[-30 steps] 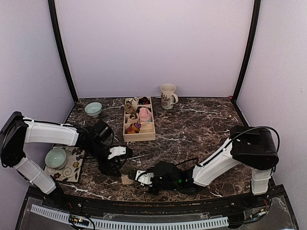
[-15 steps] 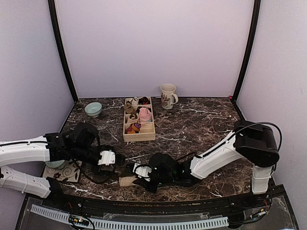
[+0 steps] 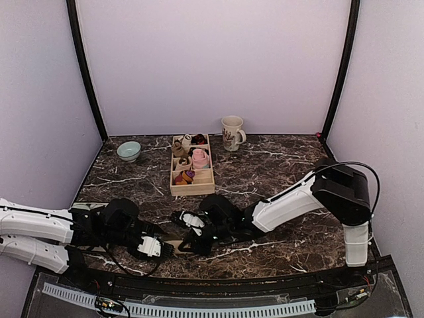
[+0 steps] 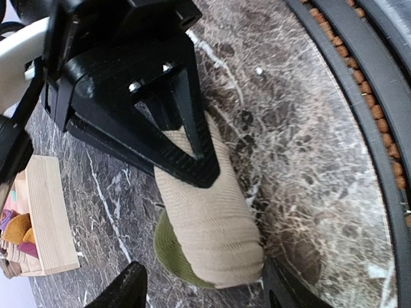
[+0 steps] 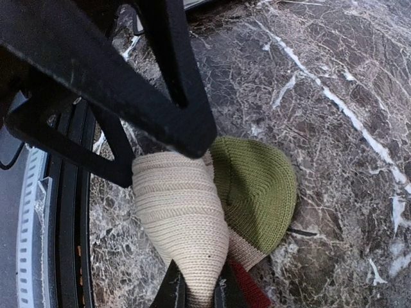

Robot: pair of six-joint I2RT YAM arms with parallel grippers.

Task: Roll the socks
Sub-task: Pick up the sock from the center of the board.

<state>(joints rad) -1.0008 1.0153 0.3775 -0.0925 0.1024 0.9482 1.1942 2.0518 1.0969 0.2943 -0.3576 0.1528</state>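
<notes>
The half-rolled beige sock (image 4: 205, 224) lies on the surface (image 4: 308, 160) near its front edge, one end pinched by the right gripper (image 5: 196, 292), the left gripper (image 4: 204, 290) spread around the other end; if this one closes off-centre, the roll could loosen or slip out.

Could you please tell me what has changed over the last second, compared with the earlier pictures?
The left arm swung toward the near edge. The left gripper now sits open, straddling the end of the beige sock. The right gripper turned almost in place, staying shut on that sock. Nothing was let go. The wooden box, mug and bowl are unmoved.
</notes>
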